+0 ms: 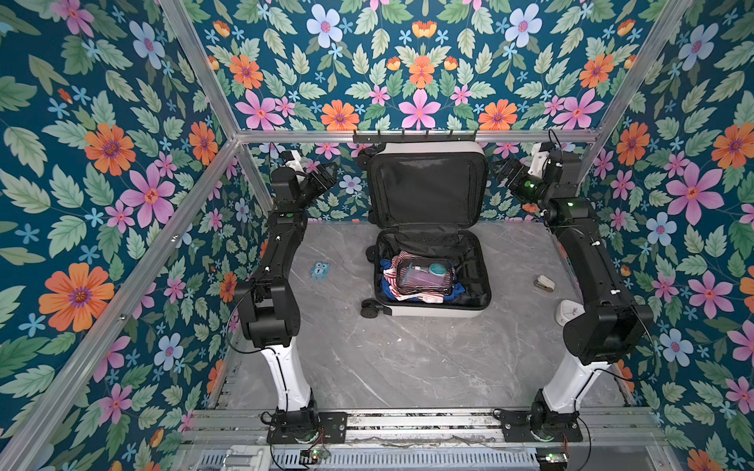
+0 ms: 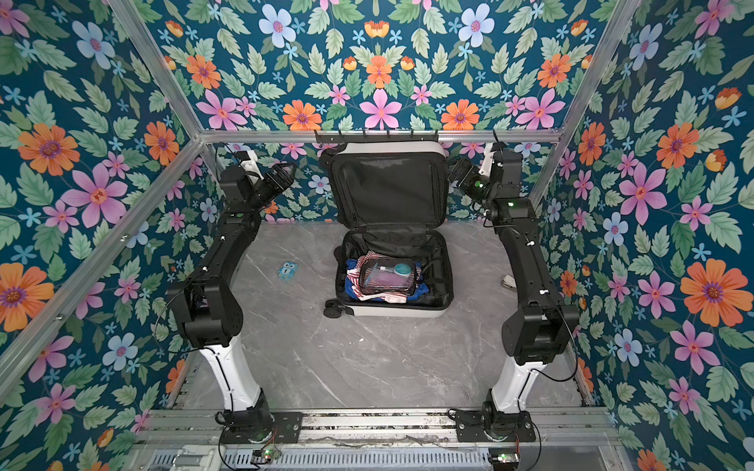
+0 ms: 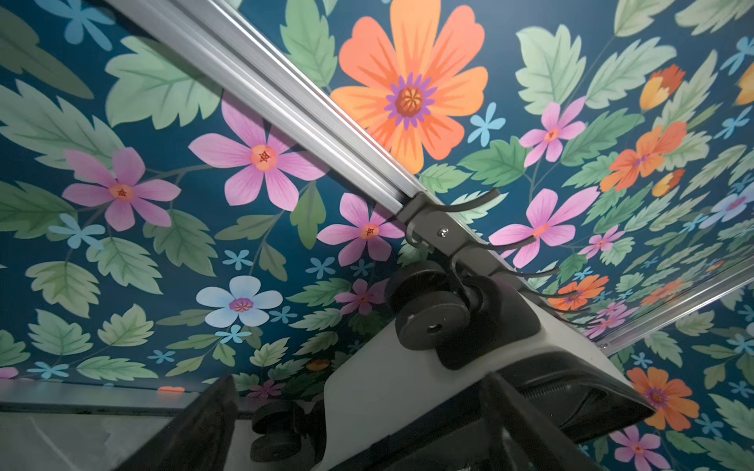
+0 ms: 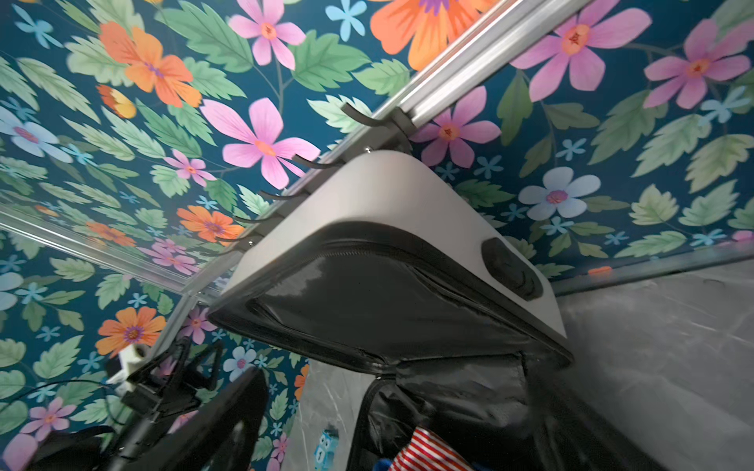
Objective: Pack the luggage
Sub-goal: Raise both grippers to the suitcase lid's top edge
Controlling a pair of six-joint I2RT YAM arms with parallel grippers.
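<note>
The luggage [image 1: 432,312] [image 2: 392,313] lies open at the back middle of the table, with its black-lined lid [image 1: 426,187] standing upright against the back wall. In its base sit red-and-white striped cloth [image 1: 398,261], blue cloth and a clear black-edged pouch [image 1: 424,277] [image 2: 387,276] on top. My left gripper [image 1: 326,175] [image 2: 285,173] hovers open just left of the lid. In the left wrist view the lid's white shell [image 3: 387,387] and a wheel [image 3: 432,314] show between the fingers [image 3: 204,424]. My right gripper [image 1: 500,169] [image 2: 457,171] hovers open just right of the lid [image 4: 367,191], holding nothing.
A small blue owl figure [image 1: 320,270] [image 2: 288,270] lies on the grey table left of the luggage. A small white-and-tan object [image 1: 544,282] and a white object [image 1: 569,312] lie by the right arm. A black hook rail [image 1: 414,136] runs above the lid. Floral walls enclose the cell.
</note>
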